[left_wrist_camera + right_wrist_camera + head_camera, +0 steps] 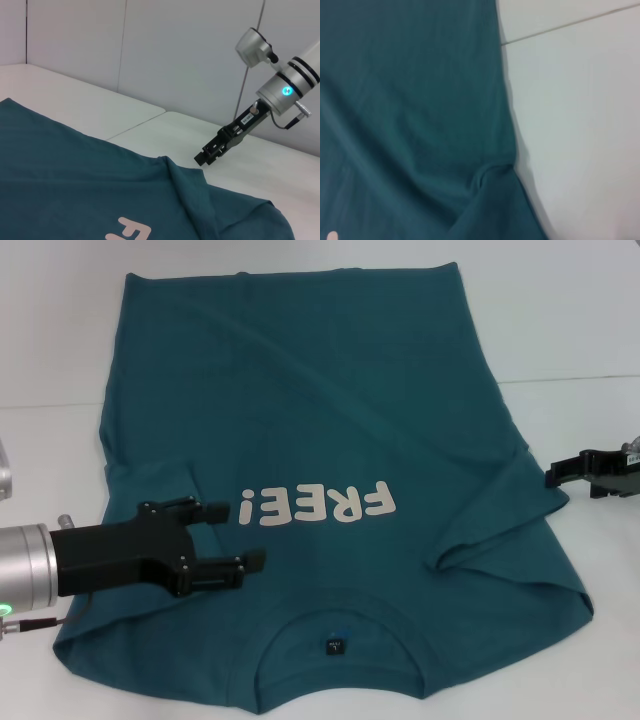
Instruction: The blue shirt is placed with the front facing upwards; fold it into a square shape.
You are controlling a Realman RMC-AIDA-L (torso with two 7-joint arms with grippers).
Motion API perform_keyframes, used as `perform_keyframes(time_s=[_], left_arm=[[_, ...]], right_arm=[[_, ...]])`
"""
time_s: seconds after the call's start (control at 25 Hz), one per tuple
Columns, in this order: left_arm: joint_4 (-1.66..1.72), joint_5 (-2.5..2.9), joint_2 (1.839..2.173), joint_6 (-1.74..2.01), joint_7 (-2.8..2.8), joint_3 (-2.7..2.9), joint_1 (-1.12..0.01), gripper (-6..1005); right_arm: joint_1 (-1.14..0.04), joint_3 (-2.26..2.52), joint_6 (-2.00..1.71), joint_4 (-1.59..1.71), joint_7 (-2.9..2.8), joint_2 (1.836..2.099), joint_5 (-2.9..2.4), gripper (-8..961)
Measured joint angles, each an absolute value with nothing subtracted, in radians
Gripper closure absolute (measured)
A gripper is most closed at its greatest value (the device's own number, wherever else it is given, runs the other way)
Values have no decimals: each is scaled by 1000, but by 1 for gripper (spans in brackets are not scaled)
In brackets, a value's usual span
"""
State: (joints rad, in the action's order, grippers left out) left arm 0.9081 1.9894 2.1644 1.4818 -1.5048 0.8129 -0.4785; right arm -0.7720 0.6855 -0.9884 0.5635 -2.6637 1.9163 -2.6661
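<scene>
The blue shirt (330,410) lies flat on the white table (580,320), front up. Its collar and dark label (335,645) are at the near edge, and the white "FREE!" lettering (318,505) reads upside down. Both sleeves lie creased inward over the body. My left gripper (240,536) is open, low over the shirt's left side just beside the lettering, with nothing between its fingers. My right gripper (552,476) sits at the shirt's right sleeve edge. The left wrist view also shows the right gripper (201,159) just off the cloth (60,170). The right wrist view shows the shirt's right side edge.
Bare white table (280,170) surrounds the shirt, with a seam line running across it on the right (570,22). White wall panels (175,50) stand behind the table in the left wrist view.
</scene>
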Motion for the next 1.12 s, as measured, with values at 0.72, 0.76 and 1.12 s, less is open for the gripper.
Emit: perform_keyframes(time_s=[0.72, 0.76, 1.12], left_arm=[[906, 1989, 2164, 1482, -1505, 813, -481, 153], [905, 1989, 2164, 1482, -1505, 813, -481, 153], [906, 1990, 2164, 1482, -1505, 813, -482, 153]], right_arm=[[-782, 696, -942, 516, -2661, 1928, -2651, 205], [-783, 697, -941, 515, -2661, 1928, -2651, 206], [-795, 700, -919, 484, -2661, 1930, -2649, 247]])
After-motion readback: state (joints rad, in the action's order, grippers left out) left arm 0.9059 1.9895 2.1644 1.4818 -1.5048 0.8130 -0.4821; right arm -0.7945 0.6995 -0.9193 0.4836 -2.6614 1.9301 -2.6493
